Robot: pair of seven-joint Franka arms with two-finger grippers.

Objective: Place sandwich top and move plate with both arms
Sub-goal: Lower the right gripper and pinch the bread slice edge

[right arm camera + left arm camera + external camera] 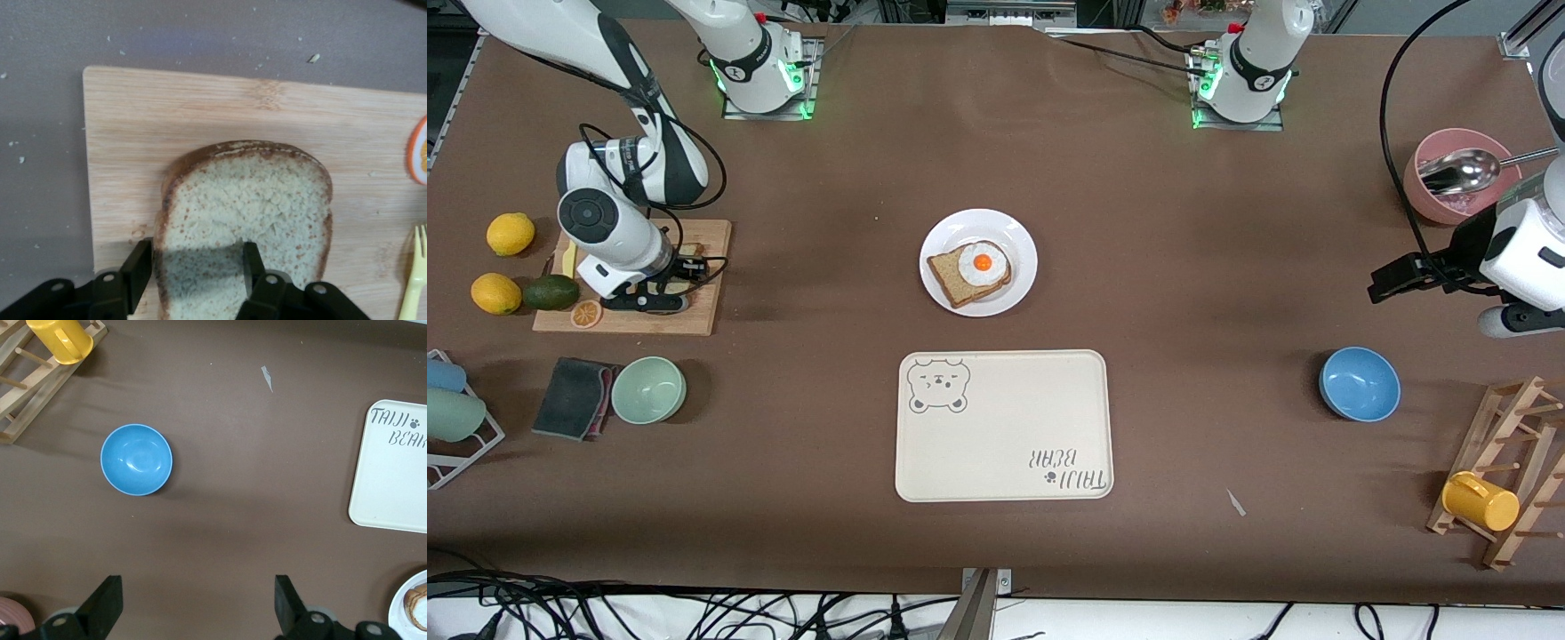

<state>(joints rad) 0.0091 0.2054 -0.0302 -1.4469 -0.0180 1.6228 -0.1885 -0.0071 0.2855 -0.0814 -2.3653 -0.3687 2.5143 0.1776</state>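
The right gripper (193,267) straddles one edge of the sandwich top (250,207), lying flat on the cutting board (167,113); its fingers are apart, so a shallow pinch could slip. The left gripper (197,600) waits open near the blue bowl (136,459).

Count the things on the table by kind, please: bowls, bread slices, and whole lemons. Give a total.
Bowls: 3, green, blue, pink.
Bread slices: 2, plain slice on the cutting board, egg slice on the plate.
Whole lemons: 2.
Total: 7.
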